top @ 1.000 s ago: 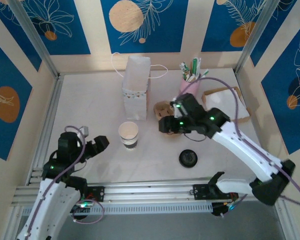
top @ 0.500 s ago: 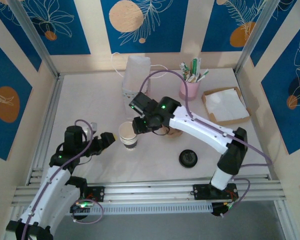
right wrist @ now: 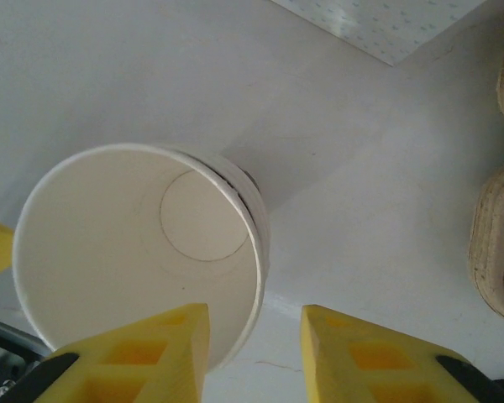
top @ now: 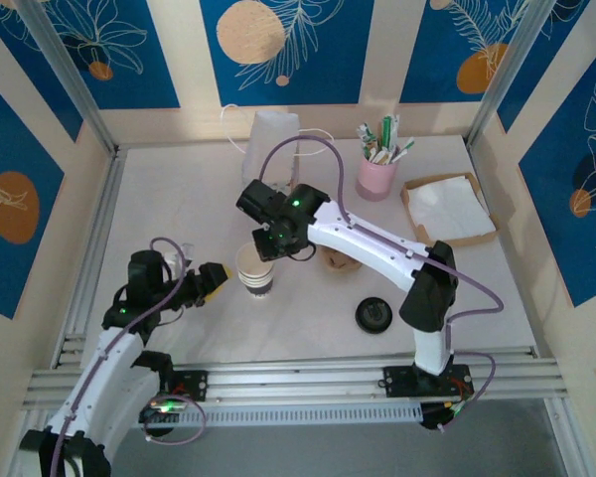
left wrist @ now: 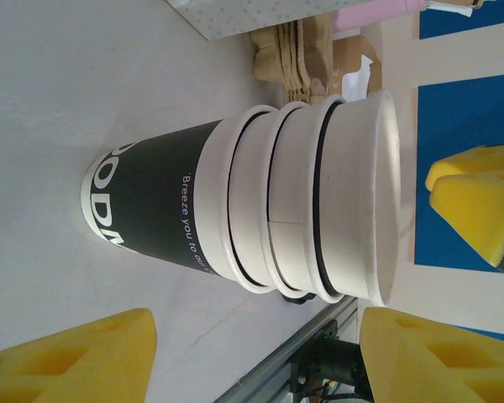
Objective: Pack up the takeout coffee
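A nested stack of lidless paper cups (top: 255,268), cream above a dark band, stands mid-table. My right gripper (top: 269,241) hovers just over it, open; in the right wrist view the top cup's rim (right wrist: 256,277) runs between the fingers, one finger (right wrist: 151,353) over the mouth and the other outside, neither touching. My left gripper (top: 212,279) is open at the stack's left side; the cups (left wrist: 260,201) lie ahead of its spread fingers (left wrist: 76,361). A loose black lid (top: 373,315) lies to the right. The takeout coffee things are in view.
A white paper bag (top: 273,149) stands behind the stack. A brown cardboard cup carrier (top: 340,258) lies right of the cups. A pink holder with utensils (top: 375,175) and a napkin tray (top: 449,209) sit at the back right. Rails line the near edge.
My right arm swung left from the cup carrier to above the cup stack, its jaws narrowing. My left gripper edged toward the stack and narrowed a little.
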Available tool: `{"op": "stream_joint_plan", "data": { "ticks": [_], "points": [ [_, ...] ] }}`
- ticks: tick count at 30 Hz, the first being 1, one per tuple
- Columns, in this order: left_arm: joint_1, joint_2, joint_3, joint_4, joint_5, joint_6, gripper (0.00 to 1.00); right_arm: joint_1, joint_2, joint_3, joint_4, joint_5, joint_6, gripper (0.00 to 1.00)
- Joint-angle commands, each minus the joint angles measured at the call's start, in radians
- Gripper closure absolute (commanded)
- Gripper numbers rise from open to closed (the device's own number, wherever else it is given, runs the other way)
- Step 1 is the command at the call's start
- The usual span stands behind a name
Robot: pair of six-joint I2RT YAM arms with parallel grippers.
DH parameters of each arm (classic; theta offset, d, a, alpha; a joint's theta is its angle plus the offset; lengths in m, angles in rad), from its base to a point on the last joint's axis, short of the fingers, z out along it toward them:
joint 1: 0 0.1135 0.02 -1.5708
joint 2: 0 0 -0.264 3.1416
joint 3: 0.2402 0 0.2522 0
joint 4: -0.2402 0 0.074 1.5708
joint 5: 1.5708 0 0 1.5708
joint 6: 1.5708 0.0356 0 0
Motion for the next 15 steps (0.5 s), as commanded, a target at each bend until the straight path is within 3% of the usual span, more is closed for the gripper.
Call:
{"op": "stream_joint_plan", "data": {
  "ticks": [1, 15],
  "points": [
    [0.016, 0.011, -0.017, 0.063, 0.053, -0.016, 0.35, 0.004, 0.028, 0.044, -0.044, 0.022, -0.005, 0.66],
    [0.021, 0.078, -0.053, 0.182, 0.099, -0.053, 0.35, 0.003, 0.072, 0.051, -0.034, 0.011, -0.01, 0.75]
  ]
}}
